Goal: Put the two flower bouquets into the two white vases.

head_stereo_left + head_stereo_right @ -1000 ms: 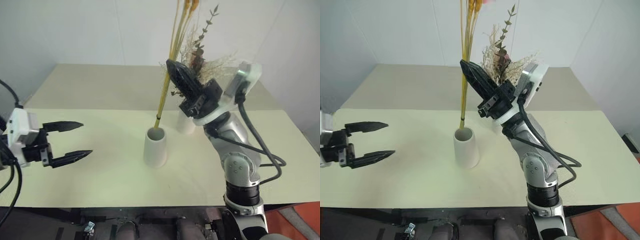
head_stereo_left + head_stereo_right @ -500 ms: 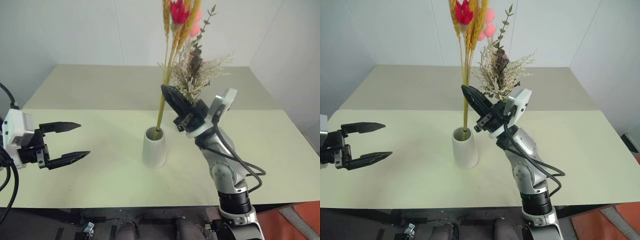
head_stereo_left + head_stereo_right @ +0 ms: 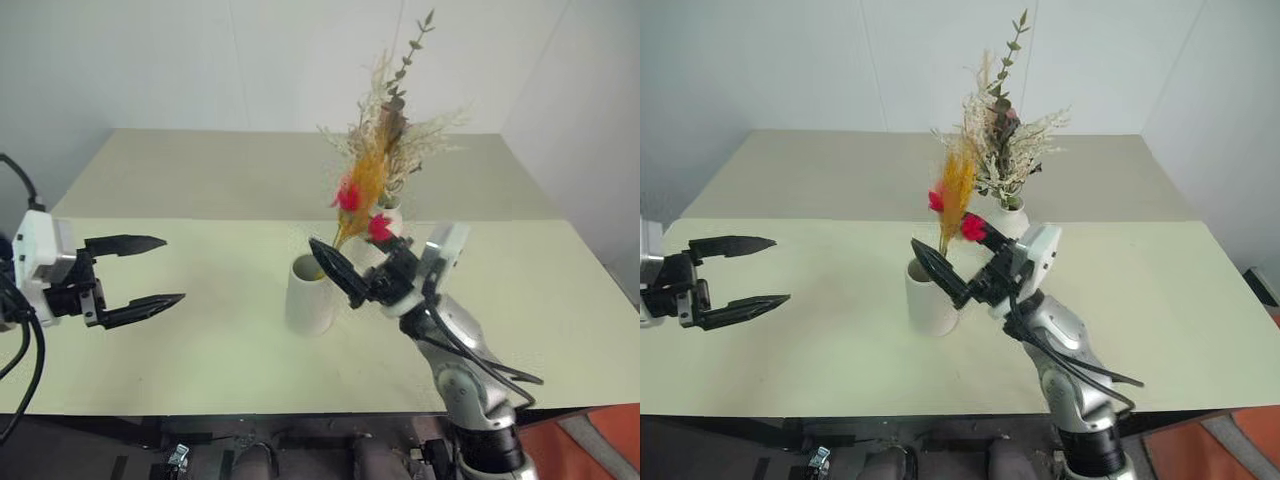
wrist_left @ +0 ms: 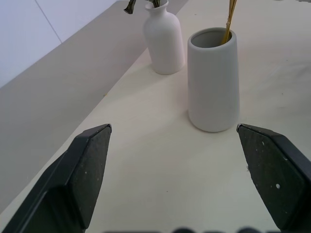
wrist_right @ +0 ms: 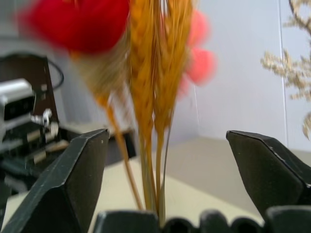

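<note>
Head views: the right gripper (image 3: 940, 276) hangs spread beside the cone vase (image 3: 928, 298), just under the yellow-orange stalk bunch (image 3: 957, 190) standing in it. Beyond it, the bushy dried bunch (image 3: 1002, 150) sits in the bottle vase (image 3: 1009, 216). The left gripper (image 3: 140, 272) hovers agape, well apart.

Left wrist view: both vases lie ahead of the parted fingers (image 4: 81, 170).

Right wrist view: blurred stalks rise between wide fingers (image 5: 77, 174), apparently untouched.

Open table (image 3: 200, 190) left of the vases (image 3: 309, 295); bouquets (image 3: 385, 160) crowd above.
</note>
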